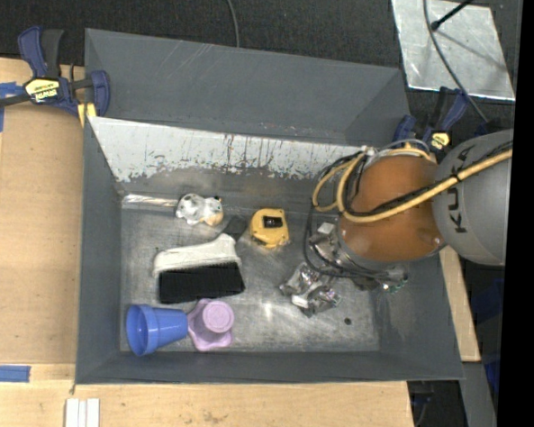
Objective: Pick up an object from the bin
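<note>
Yellow and chunky, the small tape-measure-like thing [269,229] is lying mid-floor in the bin [99,270], towards the back wall; I'm judging it the nearest candidate. The gripper [310,293] is sitting low over bare floor just right of it, nearer the front. Released or clenched, I cannot tell. The black-and-white brush [200,273] is lying further left. I'm worrying about grabbing nothing, being off target. The arm is reaching in from the right, orange cover [389,211] tipped steeply down.

Rounded silver-grey arm [479,208] at right of frame, lettered KUKA in black; glossy orange-brown wrist cover [388,220] looped with yellow and black cables [326,185]; small metallic gripper [312,292] beneath.
</note>
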### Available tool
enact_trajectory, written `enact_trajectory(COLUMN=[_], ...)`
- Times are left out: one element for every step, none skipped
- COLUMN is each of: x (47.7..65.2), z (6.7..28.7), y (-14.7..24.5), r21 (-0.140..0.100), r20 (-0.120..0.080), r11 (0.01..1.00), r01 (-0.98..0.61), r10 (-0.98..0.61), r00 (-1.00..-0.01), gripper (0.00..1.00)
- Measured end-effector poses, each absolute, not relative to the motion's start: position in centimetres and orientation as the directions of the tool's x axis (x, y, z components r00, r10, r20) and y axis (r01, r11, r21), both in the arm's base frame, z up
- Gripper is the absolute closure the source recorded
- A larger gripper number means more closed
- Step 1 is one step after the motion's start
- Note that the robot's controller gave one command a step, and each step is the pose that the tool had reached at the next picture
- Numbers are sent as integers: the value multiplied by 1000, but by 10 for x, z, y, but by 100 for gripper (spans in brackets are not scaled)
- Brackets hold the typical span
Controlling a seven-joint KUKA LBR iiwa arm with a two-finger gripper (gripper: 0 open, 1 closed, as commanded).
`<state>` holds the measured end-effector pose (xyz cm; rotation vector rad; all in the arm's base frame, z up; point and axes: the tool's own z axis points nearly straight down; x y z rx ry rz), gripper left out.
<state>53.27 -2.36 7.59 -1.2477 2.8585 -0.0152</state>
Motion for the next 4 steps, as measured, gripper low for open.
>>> enact_trajectory(x=[531,528,529,530], z=[79,95,109,116], y=[-23,-23,-23,-23], r21=[-12,0,-2,-5], r20=[-11,-1,-3,-5], r11=[680,680,681,681], r01=[-733,-733,-732,-732], r10=[-733,-733,-732,-732], r00=[-680,-680,-681,-681], gripper=[100,100,100,100])
